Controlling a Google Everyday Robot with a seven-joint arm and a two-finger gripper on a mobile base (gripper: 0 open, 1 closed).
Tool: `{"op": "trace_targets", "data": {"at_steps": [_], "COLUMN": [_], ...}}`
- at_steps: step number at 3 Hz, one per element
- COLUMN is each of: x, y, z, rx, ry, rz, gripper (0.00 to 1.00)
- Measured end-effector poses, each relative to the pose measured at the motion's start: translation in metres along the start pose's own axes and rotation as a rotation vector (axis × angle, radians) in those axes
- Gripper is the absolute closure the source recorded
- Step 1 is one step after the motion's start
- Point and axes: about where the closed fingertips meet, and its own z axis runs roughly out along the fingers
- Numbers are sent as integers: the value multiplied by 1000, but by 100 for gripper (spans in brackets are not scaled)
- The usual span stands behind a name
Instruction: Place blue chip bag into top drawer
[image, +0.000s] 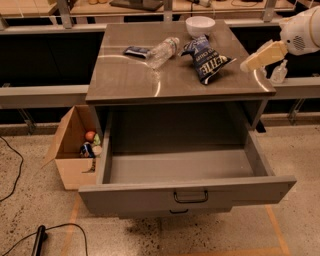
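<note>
The blue chip bag (205, 60) lies crumpled on the cabinet top (130, 80), right of centre, with white lettering showing. The top drawer (150, 192) is pulled out wide below it and holds nothing; its dark handle (190, 196) is centred on the front. My gripper (259, 56), cream-coloured on a white arm, hangs over the cabinet top's right edge, a short way right of the bag and not touching it. It holds nothing that I can see.
A clear water bottle (162, 51) and a small flat dark blue packet (136, 51) lie left of the bag, with a white bowl (200, 25) behind it. A cardboard box (70, 165) with small items stands left of the drawer. A cable (37, 242) runs on the floor.
</note>
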Motion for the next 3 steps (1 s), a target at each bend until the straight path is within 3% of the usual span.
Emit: {"op": "trace_targets", "data": {"at_steps": [1,3], "x": [-9,-30], "y": [-11,-14], "z": [52,133], "rx": [-23,-86], "ry": [-55,-91], "rz": [14,54], "gripper": [0,0]}}
